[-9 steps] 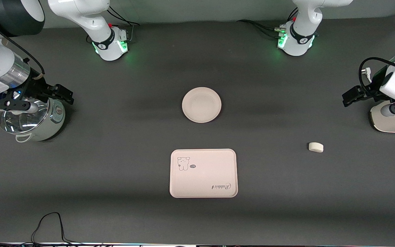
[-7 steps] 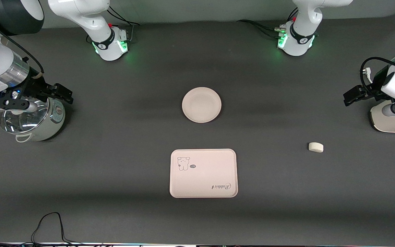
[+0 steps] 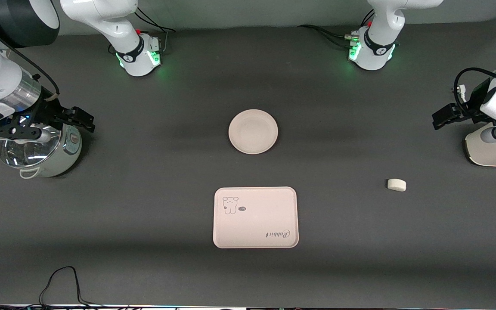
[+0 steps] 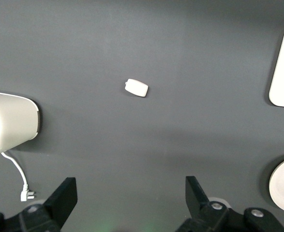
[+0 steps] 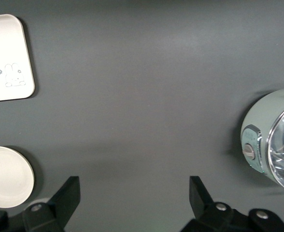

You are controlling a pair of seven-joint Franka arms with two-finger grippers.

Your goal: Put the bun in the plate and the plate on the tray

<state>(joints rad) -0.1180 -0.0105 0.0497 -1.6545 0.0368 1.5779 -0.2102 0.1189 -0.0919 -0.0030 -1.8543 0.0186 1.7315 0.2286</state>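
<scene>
Since the earlier frames my left gripper [image 3: 441, 117] has drifted slightly toward the table's edge at the left arm's end, and my right gripper [image 3: 80, 118] has edged a little away from its own end; nothing on the table has shifted. My left gripper hangs in the air beside a cream appliance [image 3: 491, 148], fingers [image 4: 64, 195] spread wide and holding nothing. My right gripper hangs over bare table beside a pale green pot with a glass lid [image 3: 37, 150], its fingers [image 5: 67, 193] likewise spread and empty. The bun [image 3: 396, 184] lies on the bare dark table [image 3: 144, 181], toward the left arm's end and well apart from both other task items. The plate [image 3: 253, 131] sits empty at mid-table. The tray [image 3: 255, 217] lies nearer to the front camera than the plate, with a gap between them. Legible marking on the tray: cursive "Rabbit" lettering [image 3: 278, 234] at one corner, and a small cartoon animal drawing [image 3: 230, 205] at the corner diagonal to it. A white cable with a plug [image 4: 17, 180] trails from the cream appliance.
</scene>
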